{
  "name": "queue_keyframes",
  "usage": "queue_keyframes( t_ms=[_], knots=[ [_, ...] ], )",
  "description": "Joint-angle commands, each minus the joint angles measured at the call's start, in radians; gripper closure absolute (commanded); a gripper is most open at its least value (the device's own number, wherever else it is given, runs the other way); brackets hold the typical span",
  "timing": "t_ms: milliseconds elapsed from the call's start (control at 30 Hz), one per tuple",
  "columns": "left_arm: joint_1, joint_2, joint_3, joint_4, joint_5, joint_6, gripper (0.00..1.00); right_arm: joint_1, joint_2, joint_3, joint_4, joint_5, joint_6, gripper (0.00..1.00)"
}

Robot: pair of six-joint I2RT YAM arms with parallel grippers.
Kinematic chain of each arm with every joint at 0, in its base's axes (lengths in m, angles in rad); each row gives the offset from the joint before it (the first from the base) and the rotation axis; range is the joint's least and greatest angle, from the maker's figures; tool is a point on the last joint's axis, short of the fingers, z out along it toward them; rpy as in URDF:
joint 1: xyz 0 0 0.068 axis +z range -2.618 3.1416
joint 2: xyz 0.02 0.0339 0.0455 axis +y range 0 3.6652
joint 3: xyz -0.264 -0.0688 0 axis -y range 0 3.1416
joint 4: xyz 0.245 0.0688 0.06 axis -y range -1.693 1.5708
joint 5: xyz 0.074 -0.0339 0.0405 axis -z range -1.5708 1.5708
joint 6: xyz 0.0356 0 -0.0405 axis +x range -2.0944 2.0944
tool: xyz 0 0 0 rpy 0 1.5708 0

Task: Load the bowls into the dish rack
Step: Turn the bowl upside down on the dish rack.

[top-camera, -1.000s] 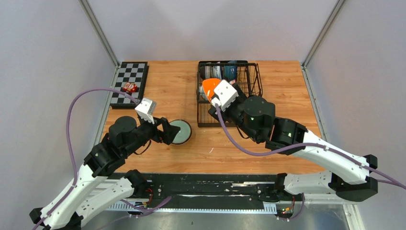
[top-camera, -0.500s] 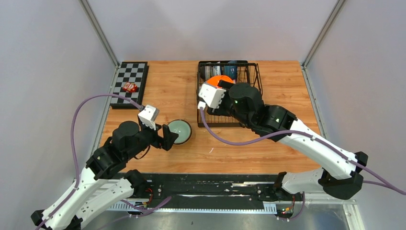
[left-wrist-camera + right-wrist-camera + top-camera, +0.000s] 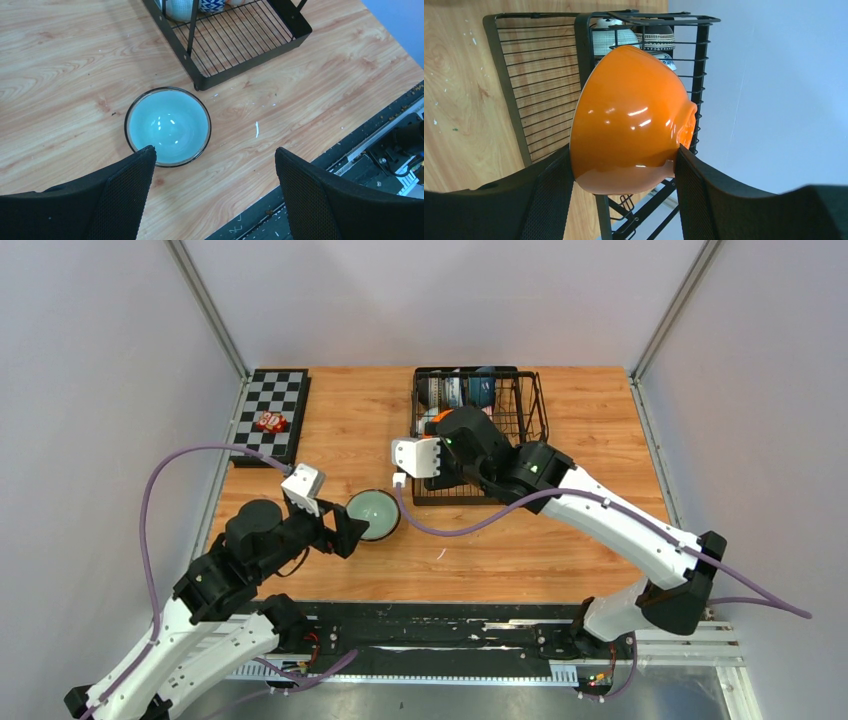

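Note:
My right gripper (image 3: 624,160) is shut on the orange bowl (image 3: 631,117) and holds it on its side over the black wire dish rack (image 3: 478,435); in the top view only a sliver of the orange bowl (image 3: 443,416) shows above the wrist. The rack (image 3: 549,75) holds a cream dark-rimmed bowl (image 3: 610,37) and blue-patterned bowls (image 3: 480,390) at its far end. The pale green bowl (image 3: 167,125) stands upright on the table left of the rack, also in the top view (image 3: 374,512). My left gripper (image 3: 215,170) is open just in front of it, its left finger at the rim.
A black-and-white checkerboard (image 3: 270,415) lies at the far left with a small red thing (image 3: 270,422) on it. The rack's near corner (image 3: 200,82) is just right of the green bowl. The table's black front rail (image 3: 370,145) is by my arm bases.
My right arm has lowered the orange bowl and turned it on its side over the rack. My left gripper has shifted slightly toward the front.

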Motion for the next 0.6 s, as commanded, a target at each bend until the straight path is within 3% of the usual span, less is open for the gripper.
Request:
queue_keyframes(
  t_ms=[0, 567],
  knots=[
    [0.0, -0.021, -0.009, -0.003, 0.004, 0.011, 0.1, -0.014, 0.029, 0.059, -0.027, -0.004, -0.081, 0.97],
    [0.001, -0.044, -0.017, 0.0, 0.005, 0.006, 0.1, -0.026, 0.089, 0.07, -0.026, -0.014, -0.109, 0.97]
  ],
)
